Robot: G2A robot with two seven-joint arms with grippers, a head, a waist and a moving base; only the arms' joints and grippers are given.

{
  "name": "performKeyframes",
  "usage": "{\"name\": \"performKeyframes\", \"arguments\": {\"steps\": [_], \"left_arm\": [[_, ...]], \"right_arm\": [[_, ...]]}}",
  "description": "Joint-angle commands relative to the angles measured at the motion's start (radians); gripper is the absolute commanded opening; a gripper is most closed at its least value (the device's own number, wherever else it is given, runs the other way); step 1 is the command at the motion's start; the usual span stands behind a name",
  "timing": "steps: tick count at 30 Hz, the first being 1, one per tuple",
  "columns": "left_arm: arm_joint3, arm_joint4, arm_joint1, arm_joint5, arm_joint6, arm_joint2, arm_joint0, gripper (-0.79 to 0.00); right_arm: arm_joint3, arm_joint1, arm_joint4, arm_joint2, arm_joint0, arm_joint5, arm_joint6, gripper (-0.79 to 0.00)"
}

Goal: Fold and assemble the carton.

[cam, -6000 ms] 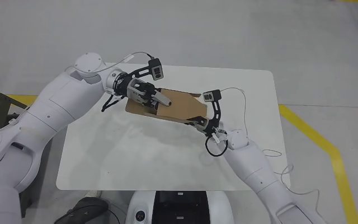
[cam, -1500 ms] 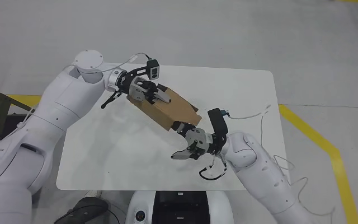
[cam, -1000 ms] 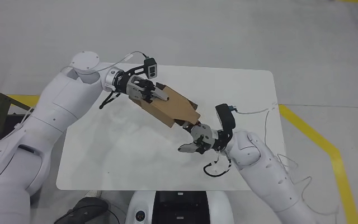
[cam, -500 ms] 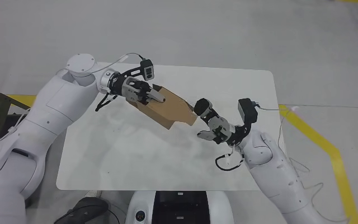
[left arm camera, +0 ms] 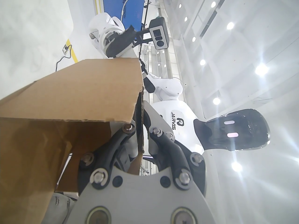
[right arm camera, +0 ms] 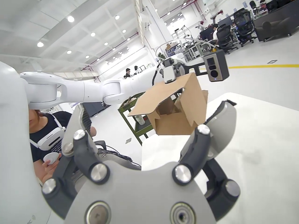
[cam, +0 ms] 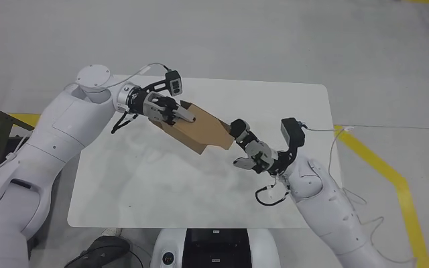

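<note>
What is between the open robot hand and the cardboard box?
Nothing. The right wrist view shows only a bare gap between the open right gripper and the carton; they are not touching.

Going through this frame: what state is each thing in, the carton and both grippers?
carton: opened into a box shape, the end facing the right arm open, flaps not folded shut.
left gripper: shut on a carton panel.
right gripper: open, at the carton's open end, holding nothing.

Bright ceiling lamps (left arm camera: 261,70) (starburst glare)
</note>
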Motion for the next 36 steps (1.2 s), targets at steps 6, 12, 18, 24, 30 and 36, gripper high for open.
{"name": "performKeyframes", "arguments": {"steps": [6, 12, 18, 24, 30, 36], "left_arm": [[0.015, -0.001, -0.010, -0.010, 0.000, 0.003, -0.005, -0.785], [0.019, 0.000, -0.018, -0.011, 0.000, 0.004, -0.009, -0.785], [0.020, 0.007, -0.024, -0.006, 0.000, 0.008, -0.011, -0.785], [0.043, 0.006, -0.026, -0.022, 0.000, -0.001, -0.014, -0.785], [0.083, 0.014, -0.018, -0.032, 0.000, -0.023, -0.012, -0.785], [0.111, 0.054, -0.008, -0.036, 0.000, -0.039, 0.000, -0.785]], "right_arm": [[-0.020, -0.002, 0.028, -0.055, 0.007, 0.000, 0.032, 0.000], [-0.017, -0.005, 0.034, -0.089, 0.022, 0.000, 0.041, 0.000], [-0.018, -0.007, 0.036, -0.101, 0.035, 0.000, 0.037, 0.000], [-0.003, -0.006, 0.038, -0.095, 0.039, 0.000, 0.033, 0.000], [-0.009, 0.005, 0.045, -0.046, 0.012, 0.000, 0.016, 0.000], [-0.053, 0.015, 0.062, -0.012, -0.013, 0.000, 0.019, 0.000]]}}
